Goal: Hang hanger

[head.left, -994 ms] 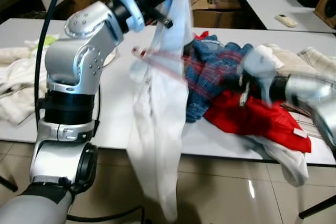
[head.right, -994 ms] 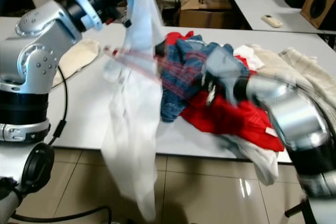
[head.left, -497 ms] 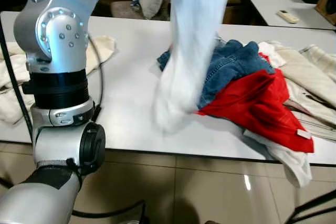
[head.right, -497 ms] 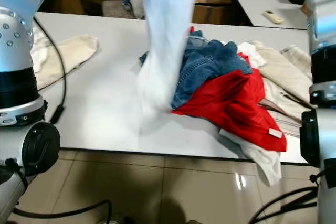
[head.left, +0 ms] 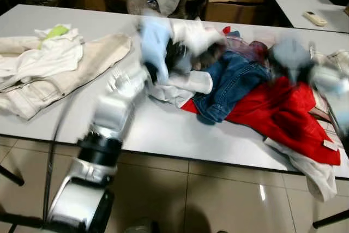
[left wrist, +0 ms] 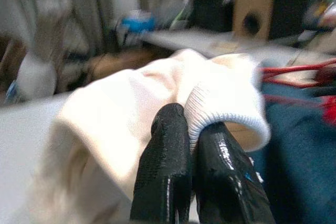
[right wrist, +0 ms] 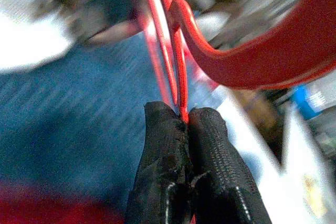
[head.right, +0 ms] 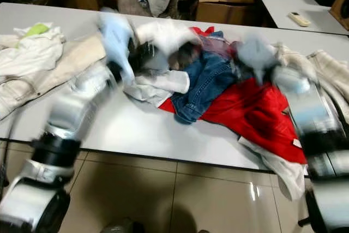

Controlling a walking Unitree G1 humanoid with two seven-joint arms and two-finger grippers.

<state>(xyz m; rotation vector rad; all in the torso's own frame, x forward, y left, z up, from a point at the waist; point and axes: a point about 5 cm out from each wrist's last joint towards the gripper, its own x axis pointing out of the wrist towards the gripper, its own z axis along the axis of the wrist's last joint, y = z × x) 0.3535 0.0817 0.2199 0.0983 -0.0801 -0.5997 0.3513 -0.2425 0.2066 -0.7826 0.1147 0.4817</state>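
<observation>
A white table point(head.left: 163, 129) carries heaped clothes point(head.left: 262, 96).

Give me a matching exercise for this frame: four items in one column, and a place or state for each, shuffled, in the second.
Items:
1. white garment
2. red hanger
3. denim garment
4. remote control

States:
A. pinched by the right claw
B. lying on the far table
C. heaped on the near table beside red cloth
D. gripped at its ribbed edge by the left claw

Pairs: 1-D, 2-A, 3-C, 4-B
</observation>
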